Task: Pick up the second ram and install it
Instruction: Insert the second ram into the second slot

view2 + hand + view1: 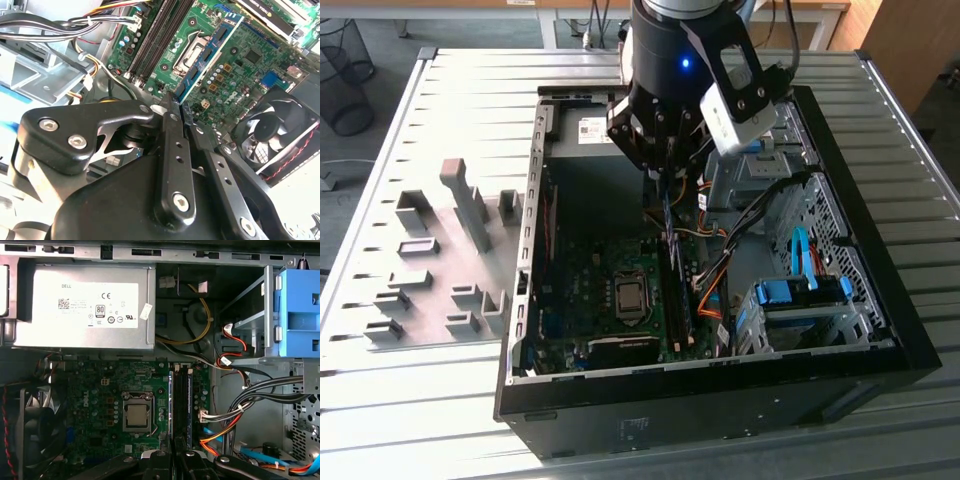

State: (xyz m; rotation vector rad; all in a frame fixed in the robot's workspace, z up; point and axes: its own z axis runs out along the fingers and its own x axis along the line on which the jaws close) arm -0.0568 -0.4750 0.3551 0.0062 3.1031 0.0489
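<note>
The two black metal fingers [172,125] of the black robot gripper [179,112] stand nearly together, clamped on one end of the second ram [207,55], a long, thin, flat blue-green circuit-board stick with black chips along its face. In the second wrist view the stick runs on from the fingertips, edge down, above the green motherboard [250,65] and its silver processor socket [187,52]. In the exterior view the gripper [665,165] hangs inside the open black computer case [720,400], with the stick [669,215] as a thin dark line beneath it, over the long black memory slots [677,290]. In the first wrist view those slots [181,405] lie just beyond the fingertips, beside the socket [137,418].

I judge the stick light and stiff, yet fragile: it would snap sooner than bend, and its chips and contact edge should not be squeezed. The flat faces near one end, away from the contacts, look like the sensible place to hold it, though so thin a board could pivot or slip between smooth pads
</note>
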